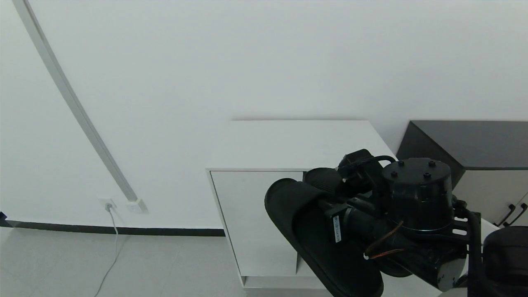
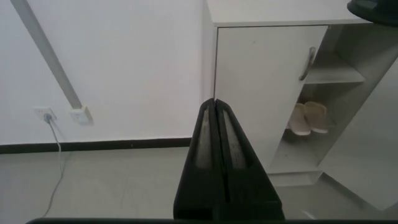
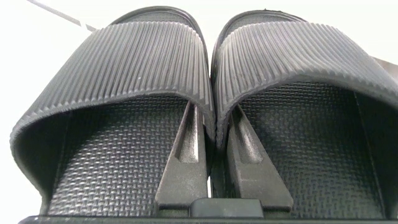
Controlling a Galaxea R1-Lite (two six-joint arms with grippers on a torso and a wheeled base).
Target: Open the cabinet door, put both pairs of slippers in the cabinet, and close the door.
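A pair of black slippers [image 1: 317, 235] hangs in front of the white cabinet [image 1: 297, 140], at its open right half. My right gripper [image 3: 214, 134] is shut on the pair, one finger inside each slipper and the inner strap edges pinched between them. A pair of beige slippers [image 2: 309, 117] lies on a lower shelf inside the cabinet [image 2: 267, 12]. Its left door [image 2: 261, 93] is closed; the right door [image 2: 367, 155] stands swung open. My left gripper [image 2: 215, 106] is shut on nothing, off to the cabinet's left above the floor.
A dark-topped cabinet [image 1: 466, 140] stands to the right of the white one. A wall socket with a cable [image 1: 108, 204] and a slanted conduit [image 1: 74, 103] are on the wall at left. Bare floor [image 1: 123, 264] lies left of the cabinet.
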